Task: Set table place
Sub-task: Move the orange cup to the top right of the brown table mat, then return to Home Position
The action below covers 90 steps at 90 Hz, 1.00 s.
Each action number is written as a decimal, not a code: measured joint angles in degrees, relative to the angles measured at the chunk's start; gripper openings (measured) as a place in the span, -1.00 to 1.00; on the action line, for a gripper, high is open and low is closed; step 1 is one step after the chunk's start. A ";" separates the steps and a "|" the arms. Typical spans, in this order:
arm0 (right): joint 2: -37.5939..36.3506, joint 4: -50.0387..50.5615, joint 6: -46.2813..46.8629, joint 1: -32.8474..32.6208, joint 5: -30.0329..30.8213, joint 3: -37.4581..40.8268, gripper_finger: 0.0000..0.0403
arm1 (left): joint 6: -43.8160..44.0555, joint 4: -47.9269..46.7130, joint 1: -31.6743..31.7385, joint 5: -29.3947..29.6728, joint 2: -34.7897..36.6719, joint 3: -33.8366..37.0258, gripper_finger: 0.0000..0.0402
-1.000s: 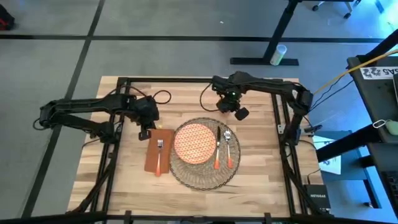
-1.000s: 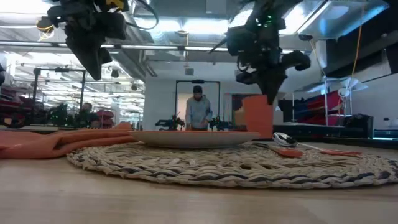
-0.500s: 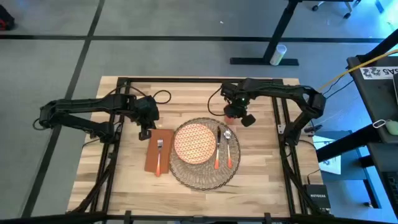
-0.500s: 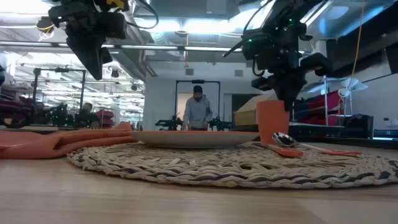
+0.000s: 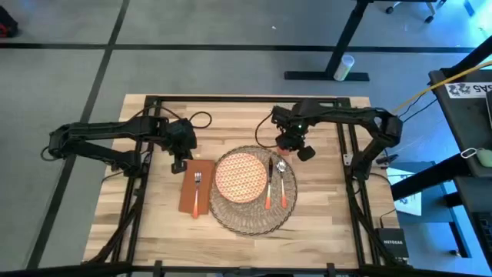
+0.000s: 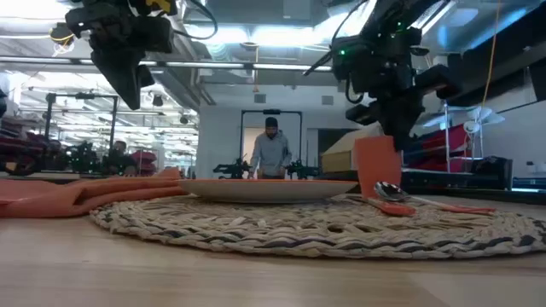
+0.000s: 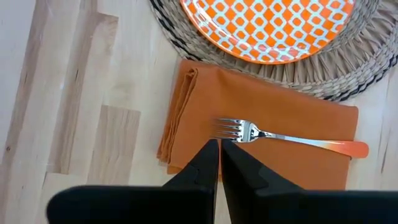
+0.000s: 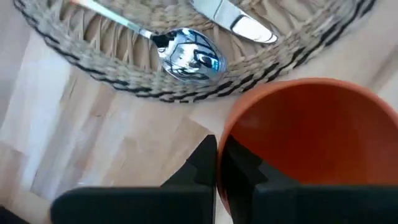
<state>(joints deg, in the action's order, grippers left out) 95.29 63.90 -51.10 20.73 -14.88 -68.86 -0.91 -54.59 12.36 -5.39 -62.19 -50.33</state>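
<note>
Holding: the right gripper (image 5: 289,141) is clamped on the rim of an orange cup (image 8: 311,143); in the right wrist view its two dark fingers (image 8: 208,163) pinch the cup's wall, one inside and one outside.
Cup position: upright, at the far right edge of the place (image 5: 250,221); in the low view the orange cup (image 6: 377,167) stands behind the spoon, its base hidden, so I cannot tell whether it touches the table (image 5: 323,223).
Place: the round woven straw mat lies at the middle of the table, a little toward the near side, flat on the wooden planks.
Plate: an orange-patterned plate (image 5: 241,176) sits on the mat, left of its centre.
Knife and spoon: a knife (image 5: 269,185) and a spoon (image 5: 282,181), both with orange handles, lie side by side on the mat's right part, just right of the plate, the spoon bowl pointing far, near the cup.
Napkin: a rust-orange napkin (image 5: 197,198) lies on the table at the mat's left edge, touching its rim.
Fork: a fork (image 5: 197,192) rests along the napkin, tines pointing far.
Left gripper: the left gripper (image 5: 179,163) hangs above the far end of the napkin, holding nothing; in the left wrist view its fingers (image 7: 210,163) are pressed nearly together, just short of the fork tines.
Background: a person (image 6: 271,150) stands far off in the room beyond the table.
</note>
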 joint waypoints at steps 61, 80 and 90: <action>0.13 -0.77 3.29 -0.10 3.30 0.00 -0.49 | 0.00 -0.02 0.00 0.00 0.00 0.00 -1.00; 0.11 -0.26 3.29 -0.10 3.29 0.00 -0.32 | 0.02 -0.02 0.00 0.00 0.00 0.00 -1.00; 0.11 1.09 3.29 -0.10 3.30 -0.38 -0.29 | -0.01 -0.02 0.00 -0.27 0.00 0.00 -1.00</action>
<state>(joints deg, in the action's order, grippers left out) 95.39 64.99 -47.81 20.62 -11.58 -69.24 -0.92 -54.61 12.36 -5.66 -62.19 -50.33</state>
